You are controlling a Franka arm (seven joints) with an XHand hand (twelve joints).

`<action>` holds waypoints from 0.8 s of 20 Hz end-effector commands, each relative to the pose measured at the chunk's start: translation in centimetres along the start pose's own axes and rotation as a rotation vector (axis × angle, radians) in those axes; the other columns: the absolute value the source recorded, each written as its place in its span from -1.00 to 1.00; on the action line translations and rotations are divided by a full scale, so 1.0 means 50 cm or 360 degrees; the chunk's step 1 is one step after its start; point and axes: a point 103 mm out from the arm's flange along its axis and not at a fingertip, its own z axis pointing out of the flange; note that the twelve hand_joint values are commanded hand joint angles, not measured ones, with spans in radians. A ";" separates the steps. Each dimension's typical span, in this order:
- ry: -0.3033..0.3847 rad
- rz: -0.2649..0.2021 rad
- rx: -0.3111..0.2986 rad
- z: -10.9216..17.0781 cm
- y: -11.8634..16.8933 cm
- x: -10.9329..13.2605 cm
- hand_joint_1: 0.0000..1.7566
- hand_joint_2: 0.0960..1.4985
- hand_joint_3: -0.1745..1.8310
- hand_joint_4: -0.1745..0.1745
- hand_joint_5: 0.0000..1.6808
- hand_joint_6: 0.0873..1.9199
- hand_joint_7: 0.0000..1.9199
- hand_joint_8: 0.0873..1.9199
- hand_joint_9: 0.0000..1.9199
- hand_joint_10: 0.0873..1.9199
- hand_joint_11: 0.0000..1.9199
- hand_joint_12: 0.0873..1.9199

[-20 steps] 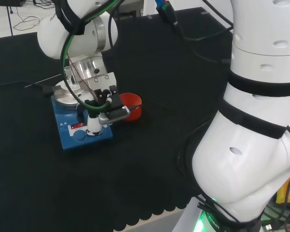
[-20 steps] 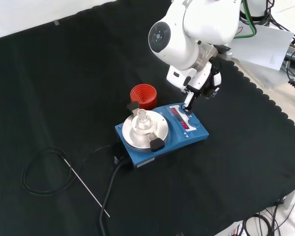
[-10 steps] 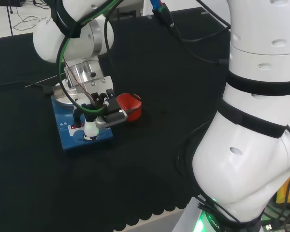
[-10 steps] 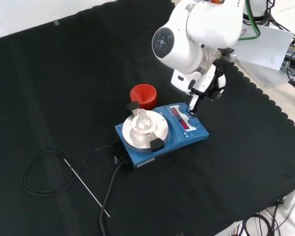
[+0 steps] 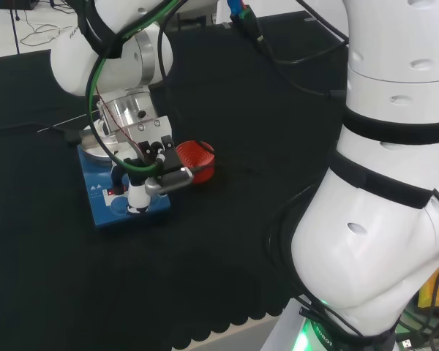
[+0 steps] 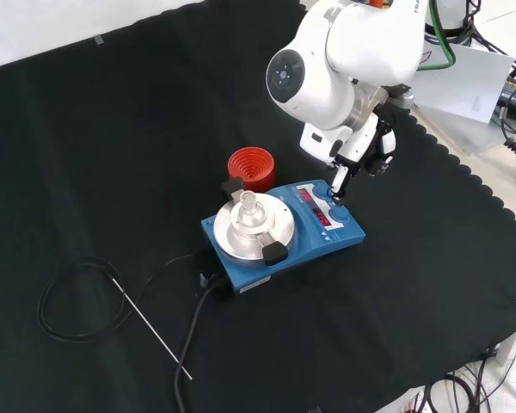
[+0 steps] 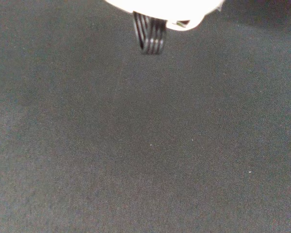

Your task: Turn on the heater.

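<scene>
The blue heater [image 6: 284,231] sits near the middle of the black cloth [image 6: 112,155], with its round metal plate [image 6: 252,229] at the front view's left end and its control strip with a red display [image 6: 316,209] at the right end. The hand [image 6: 361,151] hangs over that control end: one finger [image 6: 337,181] slants down, its tip on or just above the blue knob [image 6: 334,204] at the panel's far corner, while the other fingers are tucked back and hold nothing. In the head view the same white fingertip [image 5: 137,196] meets the heater's near edge. A small clear glass vessel [image 6: 248,206] stands on the plate, with black handles at the plate's rim. A red ribbed ring [image 6: 251,168] sits just behind the heater, touching or nearly so. A black cable [image 6: 189,344] runs from the heater's left end toward the front edge, beside a thin metal rod [image 6: 150,327] and a loop of wire [image 6: 73,301].
</scene>
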 end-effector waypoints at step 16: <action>-0.0001 0.0002 0.0026 0.014 0.013 -0.001 0.59 -0.11 0.17 -0.26 -0.70 -0.32 0.53 0.58 0.62 0.49 0.18 0.39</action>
